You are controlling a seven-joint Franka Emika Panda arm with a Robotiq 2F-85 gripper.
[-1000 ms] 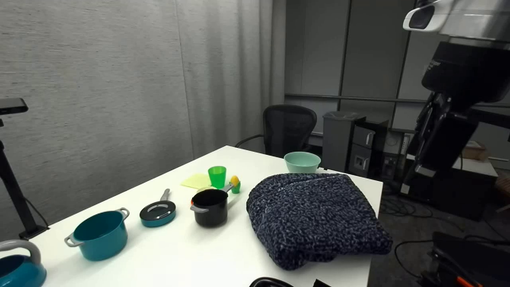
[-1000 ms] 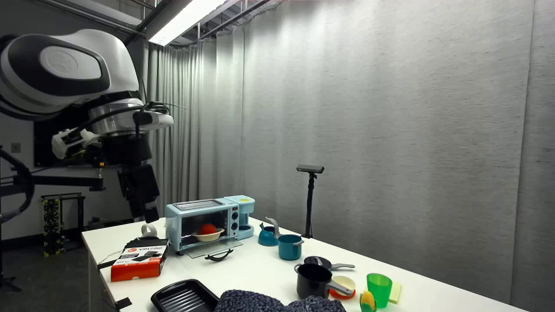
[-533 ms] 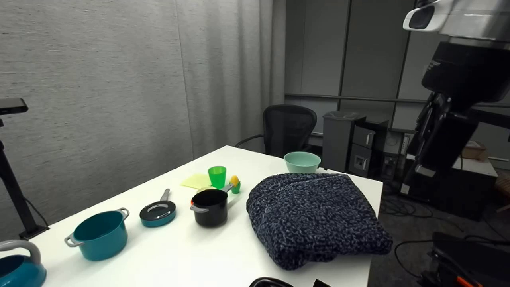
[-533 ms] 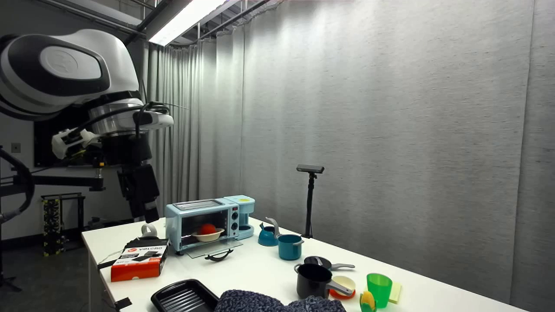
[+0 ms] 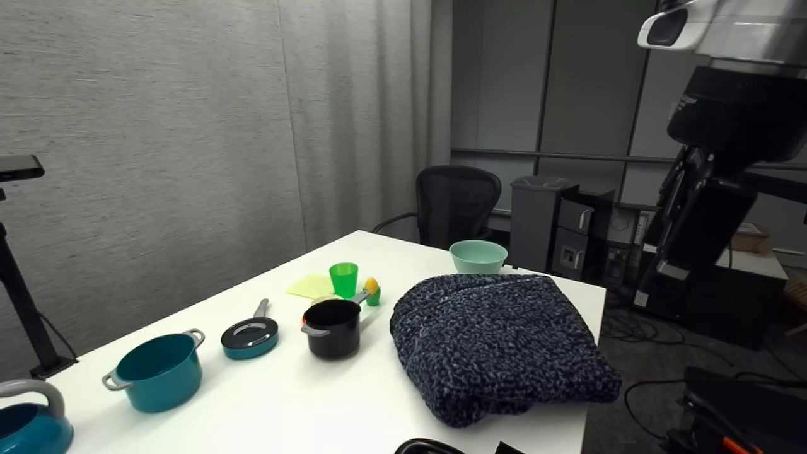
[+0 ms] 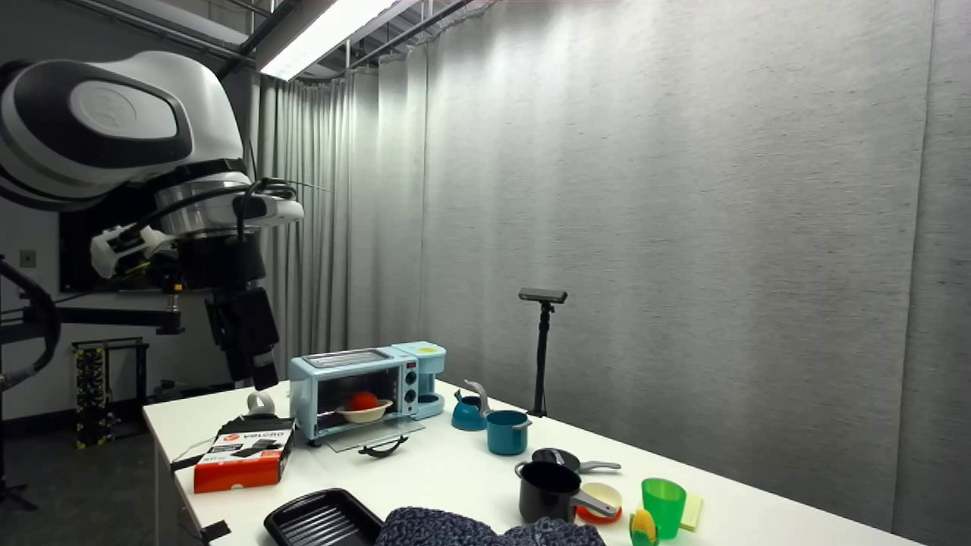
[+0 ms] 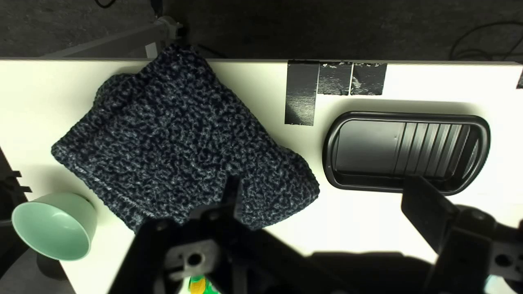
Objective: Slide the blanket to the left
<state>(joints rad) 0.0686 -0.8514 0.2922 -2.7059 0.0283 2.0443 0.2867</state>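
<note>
The blanket (image 5: 498,340) is a large dark navy speckled cloth, folded and rumpled at the table's edge. It also shows at the bottom of an exterior view (image 6: 455,527), mostly cut off there, and in the wrist view (image 7: 175,139) left of centre. My gripper (image 7: 325,196) is open and empty, its fingers wide apart. In the wrist view the left finger overlaps the blanket's lower right part and the right finger overlaps the black tray. In both exterior views the gripper (image 5: 657,287) (image 6: 254,375) hangs in the air, apart from the blanket.
A black ribbed tray (image 7: 363,147) lies right of the blanket in the wrist view. A mint bowl (image 5: 478,257) stands close behind it. A black pot (image 5: 334,334), green cup (image 5: 343,280), pan (image 5: 250,337) and teal pot (image 5: 161,378) stand nearby. A toy oven (image 6: 349,394) and box (image 6: 243,455) stand farther off.
</note>
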